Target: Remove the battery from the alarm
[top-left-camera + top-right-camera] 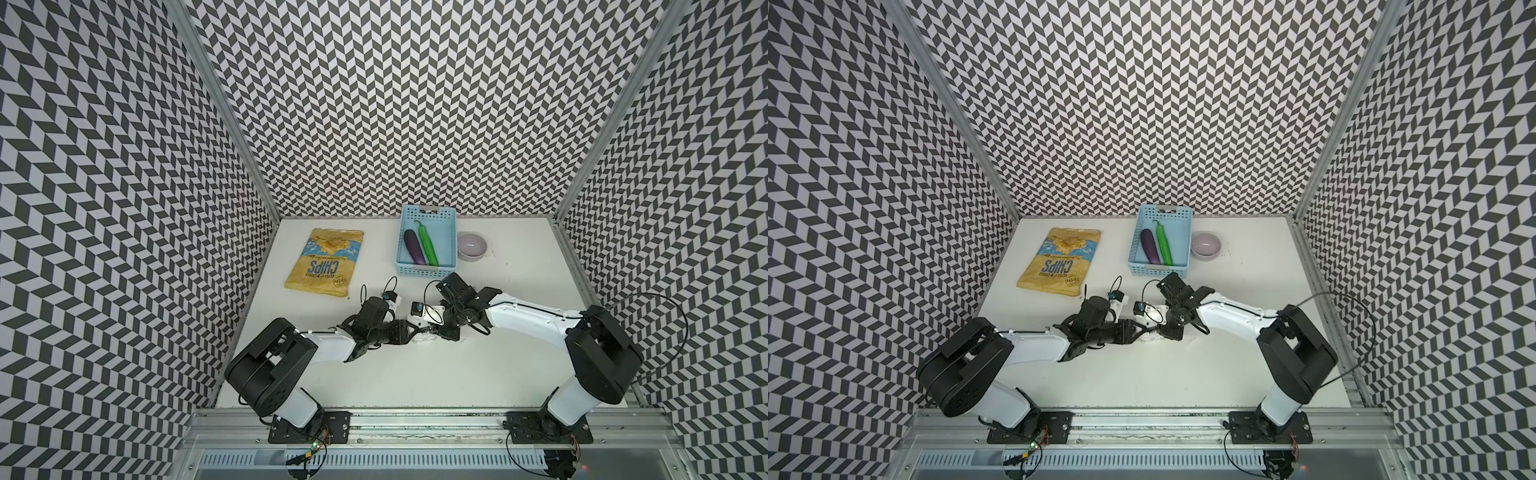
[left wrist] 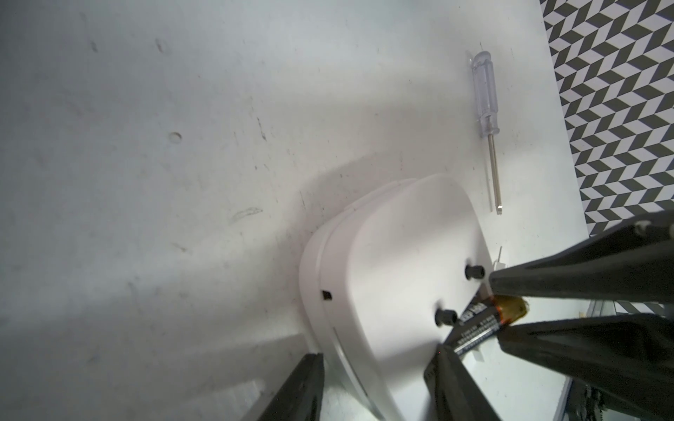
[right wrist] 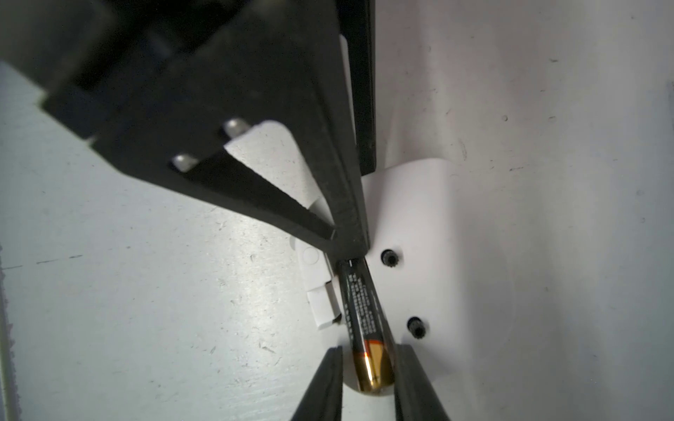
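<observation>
Battery [image 3: 364, 320] end seemingly pinched by right pincer [image 3: 369, 359]; left pincer [image 2: 375, 359] clamps alarm [image 2: 394, 248].

Yellow bag [image 1: 325, 263]: "CHIPS", upside down. Battery [image 3: 364, 320] print illegible.

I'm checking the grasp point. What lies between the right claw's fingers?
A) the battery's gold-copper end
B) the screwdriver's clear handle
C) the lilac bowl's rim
A: in the right wrist view, the two sides of the right claw flank the gold-copper end of the battery, which lies at the back of the alarm.
</observation>
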Motion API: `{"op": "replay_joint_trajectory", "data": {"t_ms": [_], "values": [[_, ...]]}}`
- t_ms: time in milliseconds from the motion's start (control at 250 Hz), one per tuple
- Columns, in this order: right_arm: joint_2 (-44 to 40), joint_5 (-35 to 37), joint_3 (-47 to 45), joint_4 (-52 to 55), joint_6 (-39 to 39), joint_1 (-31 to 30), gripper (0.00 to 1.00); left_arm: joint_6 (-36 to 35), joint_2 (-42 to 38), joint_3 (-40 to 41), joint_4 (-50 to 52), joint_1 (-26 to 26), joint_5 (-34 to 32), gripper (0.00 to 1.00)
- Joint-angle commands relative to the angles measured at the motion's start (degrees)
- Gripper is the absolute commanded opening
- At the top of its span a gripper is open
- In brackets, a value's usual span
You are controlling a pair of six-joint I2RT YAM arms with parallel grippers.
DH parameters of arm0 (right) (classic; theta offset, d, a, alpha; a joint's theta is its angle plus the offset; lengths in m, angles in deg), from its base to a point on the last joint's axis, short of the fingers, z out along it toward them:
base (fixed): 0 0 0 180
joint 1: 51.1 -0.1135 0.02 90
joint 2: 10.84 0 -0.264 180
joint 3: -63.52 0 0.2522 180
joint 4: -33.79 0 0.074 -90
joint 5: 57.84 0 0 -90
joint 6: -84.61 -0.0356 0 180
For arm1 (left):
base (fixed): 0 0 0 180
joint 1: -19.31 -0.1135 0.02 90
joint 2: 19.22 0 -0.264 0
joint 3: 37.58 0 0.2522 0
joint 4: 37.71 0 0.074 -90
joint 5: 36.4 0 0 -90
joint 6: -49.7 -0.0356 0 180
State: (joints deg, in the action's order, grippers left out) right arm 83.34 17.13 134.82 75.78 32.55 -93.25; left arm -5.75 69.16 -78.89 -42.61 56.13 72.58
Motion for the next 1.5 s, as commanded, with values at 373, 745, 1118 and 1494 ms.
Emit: {"op": "replay_joint_trajectory", "data": {"t_ms": [373, 745, 1118, 1494], "values": [[-8.4, -0.4, 1.6, 2.0, -3.3, 2.3, 0.03, -0.9, -4.7, 2.5, 7.3, -1.7, -3.2, 0.69], [-17.2, 16.6, -5.9, -9.5, -33.3, 11.0, 0.00, -4.4, -17.1, -0.1, 10.8, -9.3, -2.9, 0.83], [-0.1, 22.4, -7.4, -16.4, -51.2, 7.7, 0.00, -6.2, -8.3, -5.0, 3.9, -11.9, 5.5, 0.75], [2.2, 22.9, -7.6, -15.5, -51.7, 6.7, 0.28, -5.8, 4.3, -11.7, -1.5, -10.5, 10.7, 0.62]]}}
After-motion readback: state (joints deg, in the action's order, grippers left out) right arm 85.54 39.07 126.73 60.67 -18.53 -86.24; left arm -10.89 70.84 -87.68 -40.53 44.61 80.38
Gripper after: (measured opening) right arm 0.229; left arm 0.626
